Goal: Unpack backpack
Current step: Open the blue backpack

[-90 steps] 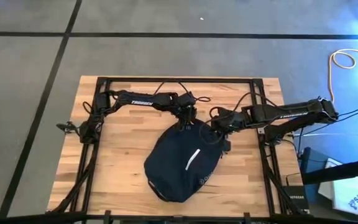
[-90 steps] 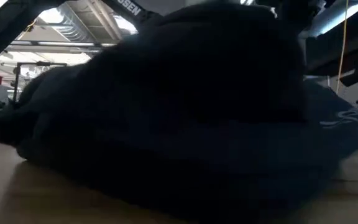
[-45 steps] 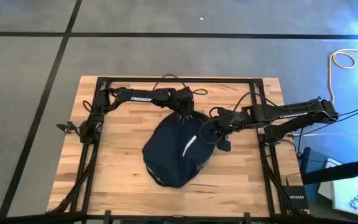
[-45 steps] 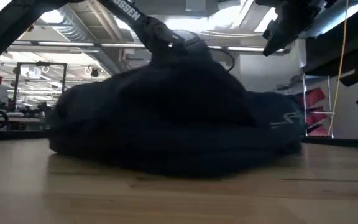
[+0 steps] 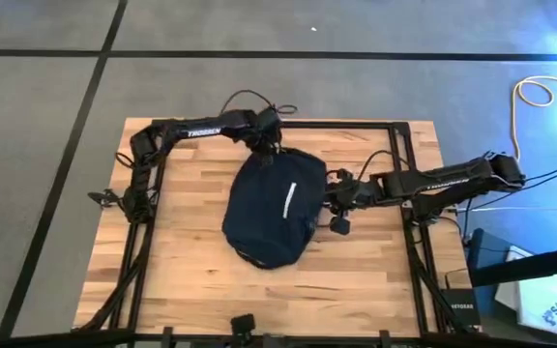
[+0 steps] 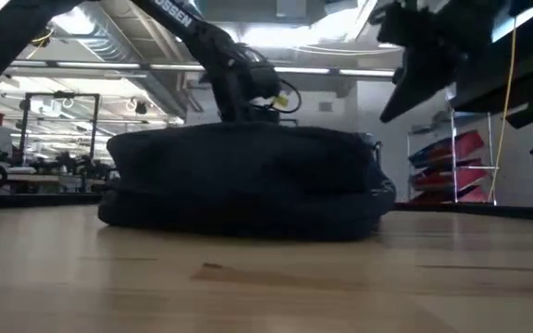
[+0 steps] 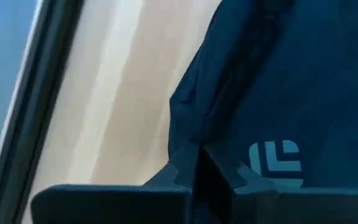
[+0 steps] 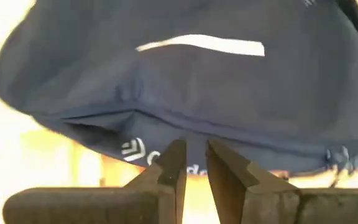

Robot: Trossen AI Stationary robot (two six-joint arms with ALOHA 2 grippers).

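The dark navy backpack lies flat on the wooden table, its white stripe facing up. It fills the middle of the low view. My left gripper is at the backpack's far end and is shut on its fabric. My right gripper stands just off the backpack's right side. Its fingers are a little apart, point at the backpack's side wall, and have nothing between them. My left gripper pinches a raised fold of the backpack's fabric between its two fingers, at the backpack's far end beside a small white logo. The fingers come down from above. The backpack's underside rests on the table.
A black metal frame runs along the table's far, left and right edges. Cables loop around both arms near the far edge. Bare wood lies on the near side of the backpack. A small dark object sits at the near edge.
My left gripper has moved toward the table's far edge with the backpack's far end in its hold. The whole backpack has slid along the table toward the far edge, away from the low camera, and now lies flatter. My right gripper has stayed beside its right side.
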